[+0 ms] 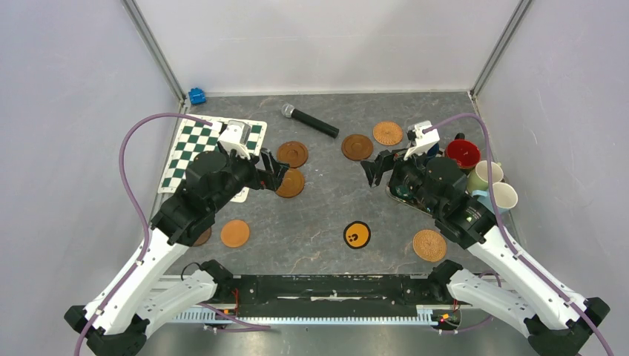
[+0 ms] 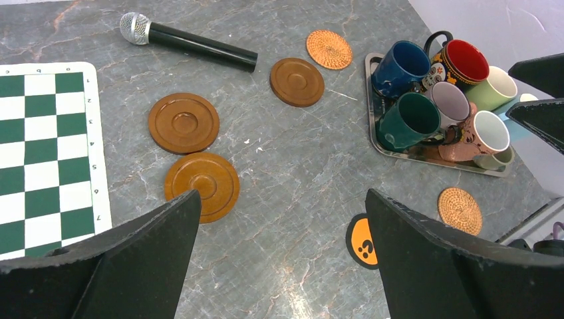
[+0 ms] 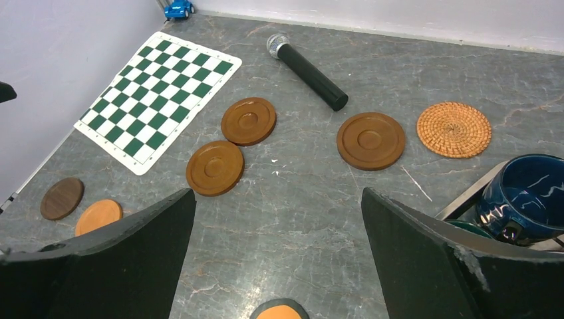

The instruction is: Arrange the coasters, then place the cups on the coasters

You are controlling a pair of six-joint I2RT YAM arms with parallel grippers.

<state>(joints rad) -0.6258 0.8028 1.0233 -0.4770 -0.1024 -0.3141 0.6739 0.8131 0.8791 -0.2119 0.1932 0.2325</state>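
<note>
Grey, marble-veined and boxed in by pale walls, the surface (image 1: 319, 208) carries eight coasters lying flat, none with a cup on it. Toward the far side, a grooved wooden coaster (image 1: 292, 153) lies just beside a second wooden coaster (image 1: 289, 182), both close to the right edge of the chequered mat (image 1: 194, 144). A third wooden coaster (image 1: 357, 146) sits further right, next to a woven tan coaster (image 1: 387, 133). Nearer the near edge, a plain orange coaster (image 1: 234, 233) lies beside a dark brown coaster (image 3: 62, 197) on the left, a black coaster with a yellow mark (image 1: 357, 235) sits about midway, and a second woven coaster (image 1: 429, 245) lies to the right. The cups stand upright, crowded together on a metal tray (image 2: 425, 153) at the right edge, among them a dark blue cup (image 2: 401, 66), a red-lined cup (image 2: 465, 61), a dark green cup (image 2: 407, 119), a pale green cup (image 2: 499, 86) and a brownish cup with a white inside (image 2: 489, 131). A black microphone (image 1: 309, 121) lies near the far edge, and a small blue toy (image 1: 196, 96) sits in the far left corner. The left arm (image 1: 211, 185) reaches over the mat's near right part, its jaws spread wide with nothing between them. The right arm (image 1: 434, 185) hangs above the tray, its jaws equally spread and empty.
</note>
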